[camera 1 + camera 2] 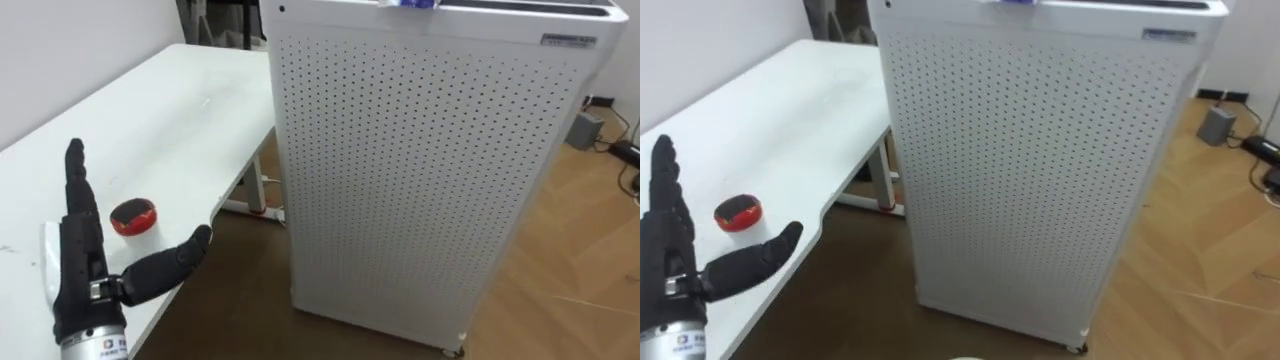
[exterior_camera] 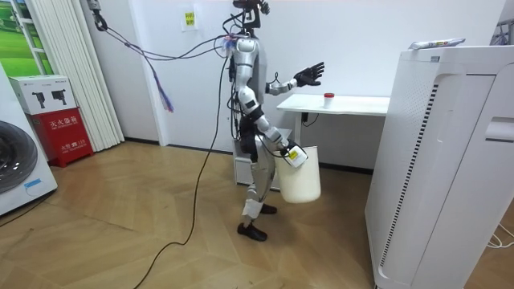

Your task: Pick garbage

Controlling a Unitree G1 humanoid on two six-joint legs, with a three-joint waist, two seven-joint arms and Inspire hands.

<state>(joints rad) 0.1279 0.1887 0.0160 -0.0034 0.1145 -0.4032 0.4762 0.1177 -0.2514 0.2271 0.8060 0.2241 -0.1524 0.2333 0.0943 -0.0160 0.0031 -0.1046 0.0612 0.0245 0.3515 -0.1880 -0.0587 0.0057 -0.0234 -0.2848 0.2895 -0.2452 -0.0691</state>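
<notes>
A small red and white piece of garbage (image 1: 132,216) (image 1: 738,212) lies near the front edge of the white desk (image 1: 170,110); in the room view it is a red dot (image 2: 328,97) on the desk top. My left hand (image 1: 80,262) (image 1: 670,262) is raised just in front of it, open, fingers forward and tilted slightly up and thumb spread, holding nothing. In the room view that left hand (image 2: 309,75) hovers over the desk's near end. My right hand (image 2: 287,152) hangs low at my side, shut on a white bin (image 2: 299,175).
A tall white perforated air purifier (image 1: 420,170) (image 2: 450,160) stands right beside the desk, with a small blue and white item (image 1: 410,3) on top. Behind me are a washing machine (image 2: 16,168), a red box (image 2: 60,132) and wooden floor.
</notes>
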